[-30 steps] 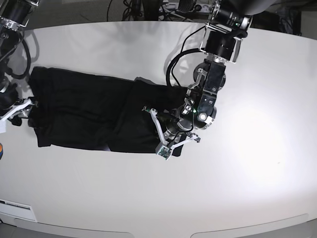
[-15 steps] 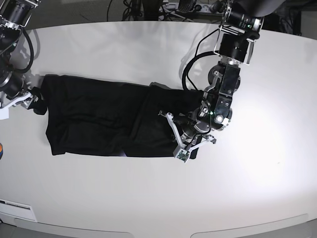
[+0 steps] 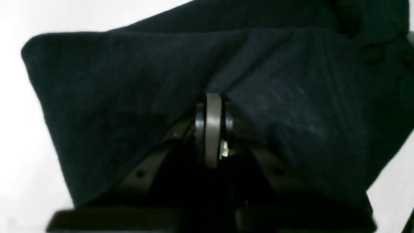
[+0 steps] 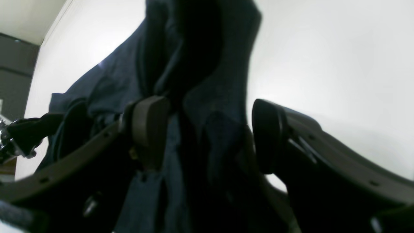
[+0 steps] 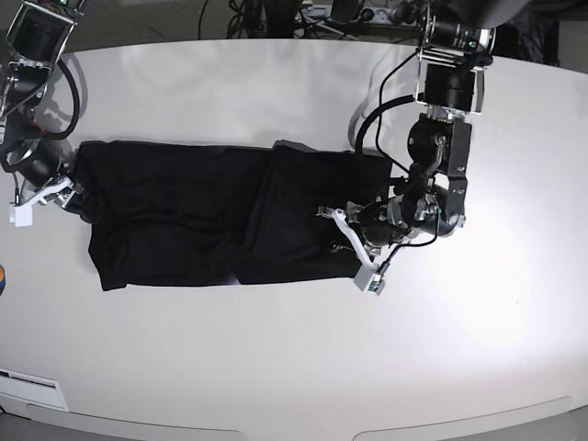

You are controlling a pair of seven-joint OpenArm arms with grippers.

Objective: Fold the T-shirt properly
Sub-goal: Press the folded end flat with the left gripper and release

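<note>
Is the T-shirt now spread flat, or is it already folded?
Partly folded. In the base view the T-shirt lies as a long narrow band on the table, no sleeves sticking out, one layer overlapping near its middle.

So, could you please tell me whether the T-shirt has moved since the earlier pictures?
Yes. The T-shirt has slid toward the base view's right across the table, away from its left edge.

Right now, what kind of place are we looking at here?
Probably a robotics lab or test bench: a bare white table, two robot arms working a black T-shirt, and cables bundled behind the table.
</note>
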